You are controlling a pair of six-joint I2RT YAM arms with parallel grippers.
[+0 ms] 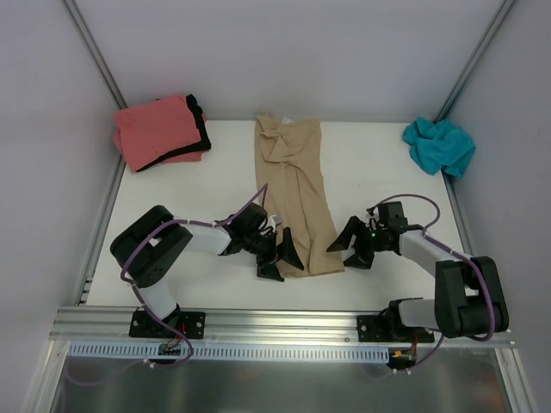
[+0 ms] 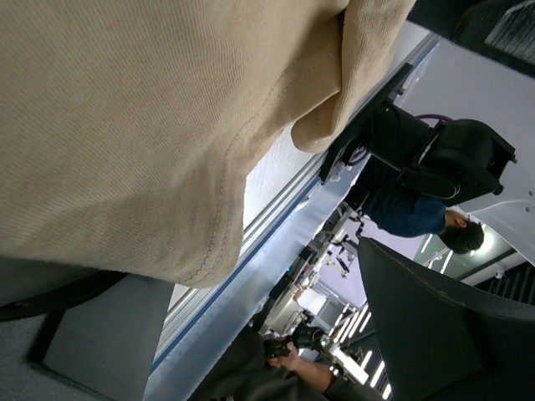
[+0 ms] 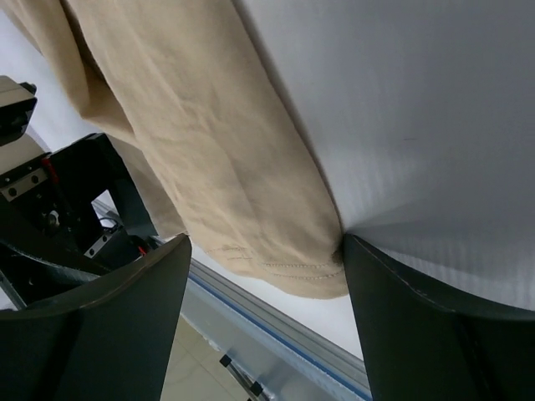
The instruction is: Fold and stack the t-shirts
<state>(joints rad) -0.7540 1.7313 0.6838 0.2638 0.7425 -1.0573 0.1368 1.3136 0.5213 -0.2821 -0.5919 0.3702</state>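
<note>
The tan t-shirt (image 1: pixel 297 189) lies as a long narrow strip down the middle of the white table (image 1: pixel 189 198). My left gripper (image 1: pixel 282 258) is low at its near left corner, jaws open, with the hem (image 2: pixel 201 251) hanging over one finger (image 2: pixel 84 334). My right gripper (image 1: pixel 351 248) is at the near right corner. Its jaws stand open astride the hem (image 3: pixel 284 267), and one finger (image 3: pixel 401 317) touches the cloth edge. Coral-pink (image 1: pixel 155 129) and black (image 1: pixel 200 120) t-shirts sit stacked at the back left. A crumpled teal t-shirt (image 1: pixel 441 144) is at the back right.
A metal rail (image 1: pixel 275 323) runs along the table's near edge, on the near side of both grippers. Slanted frame posts (image 1: pixel 95 60) and pale walls close in the sides and back. A person (image 2: pixel 418 209) shows beyond the near edge in the left wrist view.
</note>
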